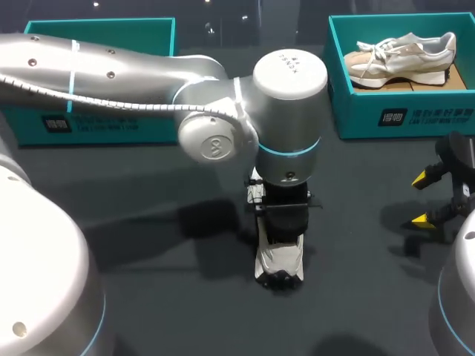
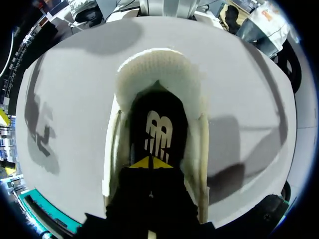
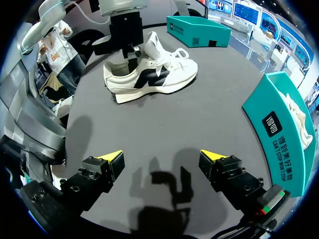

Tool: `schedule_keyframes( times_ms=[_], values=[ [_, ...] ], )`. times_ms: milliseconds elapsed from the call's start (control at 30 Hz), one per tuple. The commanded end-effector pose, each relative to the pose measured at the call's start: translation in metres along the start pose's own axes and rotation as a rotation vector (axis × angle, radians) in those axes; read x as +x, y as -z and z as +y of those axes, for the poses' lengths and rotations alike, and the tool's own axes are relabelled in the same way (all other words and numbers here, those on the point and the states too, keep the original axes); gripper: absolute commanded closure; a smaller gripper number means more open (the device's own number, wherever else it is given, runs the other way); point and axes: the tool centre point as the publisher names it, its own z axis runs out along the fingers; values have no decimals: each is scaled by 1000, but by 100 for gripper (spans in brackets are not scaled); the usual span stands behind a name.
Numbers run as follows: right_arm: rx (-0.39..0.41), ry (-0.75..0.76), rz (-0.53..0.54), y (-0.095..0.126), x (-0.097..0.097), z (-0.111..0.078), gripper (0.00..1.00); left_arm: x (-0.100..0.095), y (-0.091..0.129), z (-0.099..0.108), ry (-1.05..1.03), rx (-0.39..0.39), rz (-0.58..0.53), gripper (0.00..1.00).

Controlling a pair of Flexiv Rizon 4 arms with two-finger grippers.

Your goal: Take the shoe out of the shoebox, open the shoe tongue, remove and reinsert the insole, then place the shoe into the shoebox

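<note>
Mid-frame, left fingers [image 2: 139, 164] pressed together on the insole [image 2: 158, 132] inside the shoe [image 1: 280, 261], right fingers [image 1: 421, 179] spread at right edge: likely insole step, next needing a firm pinch

**Off-task items on your table**

You have a dark table [image 1: 148, 245]. At its far right corner stands a second teal box [image 1: 401, 115], open on top. A beige sneaker [image 1: 401, 58] lies inside it, toe pointing left.
</note>
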Motion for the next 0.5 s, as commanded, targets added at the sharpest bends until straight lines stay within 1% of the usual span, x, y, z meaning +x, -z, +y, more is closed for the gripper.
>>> schedule_keyframes(
  times_ms=[33, 100, 267, 433, 467, 500],
  values=[
    [2, 0, -4, 1, 2, 0, 0, 15, 29, 2, 8, -51, -20, 100],
    [2, 0, -4, 1, 2, 0, 0, 13, 32, 4, 11, -83, -10, 100],
    [2, 0, -4, 1, 2, 0, 0, 7, 33, 7, 12, -107, -2, 100],
    [2, 0, -4, 1, 2, 0, 0, 2, 33, 3, 5, -148, 11, 100],
    [2, 0, -4, 1, 2, 0, 0, 1, 32, 3, 6, -151, 13, 97],
    [2, 0, -4, 1, 2, 0, 0, 0, 31, 4, 9, -156, 15, 88]
  ],
)
